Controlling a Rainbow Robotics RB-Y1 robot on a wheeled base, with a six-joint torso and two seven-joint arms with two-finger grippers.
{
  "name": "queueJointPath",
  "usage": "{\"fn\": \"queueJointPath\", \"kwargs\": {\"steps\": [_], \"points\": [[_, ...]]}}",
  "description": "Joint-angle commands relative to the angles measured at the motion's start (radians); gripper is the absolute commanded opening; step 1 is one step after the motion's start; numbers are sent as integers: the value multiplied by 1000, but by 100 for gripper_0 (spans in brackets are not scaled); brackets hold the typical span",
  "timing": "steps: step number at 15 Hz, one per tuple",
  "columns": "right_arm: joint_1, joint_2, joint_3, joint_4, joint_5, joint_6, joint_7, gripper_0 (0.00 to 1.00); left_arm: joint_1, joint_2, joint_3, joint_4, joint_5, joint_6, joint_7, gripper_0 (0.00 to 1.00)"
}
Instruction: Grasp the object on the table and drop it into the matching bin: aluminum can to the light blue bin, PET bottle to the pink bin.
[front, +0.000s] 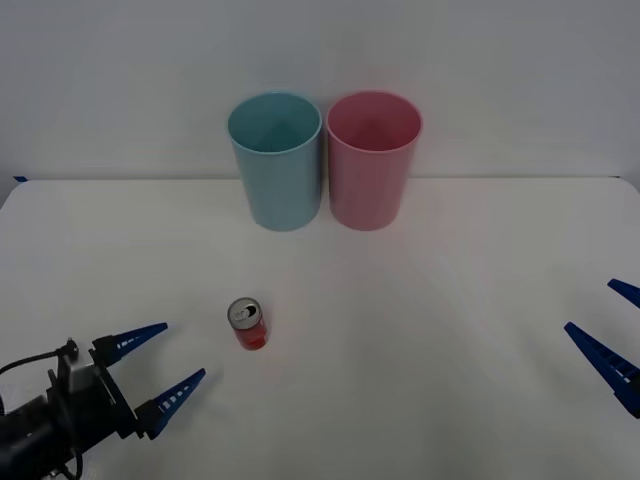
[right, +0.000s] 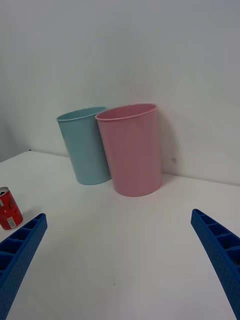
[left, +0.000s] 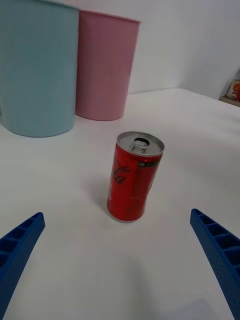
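Now left gripper (front: 156, 366) fingers spread, aluminum can (front: 247, 323) upright just ahead, apart; right gripper (front: 608, 335) seemingly spread, far.

The red can (left: 134, 176), ahead of the left tool (left: 120, 260), bears black Coca-Cola script running up its side.

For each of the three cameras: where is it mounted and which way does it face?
Front: above the arms, facing down at the table; both open end effectors, left, right.
Left wrist: faces the red can; own fingers.
Right wrist: faces the bins; own fingers.
All share the light blue bin, pink bin and can.
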Motion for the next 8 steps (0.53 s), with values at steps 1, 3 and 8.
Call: {"fn": "queueJointPath", "kwargs": {"steps": [1, 3, 8], "points": [[0, 0, 0, 0, 0, 0, 0, 100, -20, -42, 0, -1, -48, 13, -5, 100], [0, 0, 0, 0, 0, 0, 0, 100, -35, -68, 0, 0, -84, 22, -8, 100], [0, 0, 0, 0, 0, 0, 0, 100, -107, -103, -15, 77, -113, 27, -30, 100]]}}
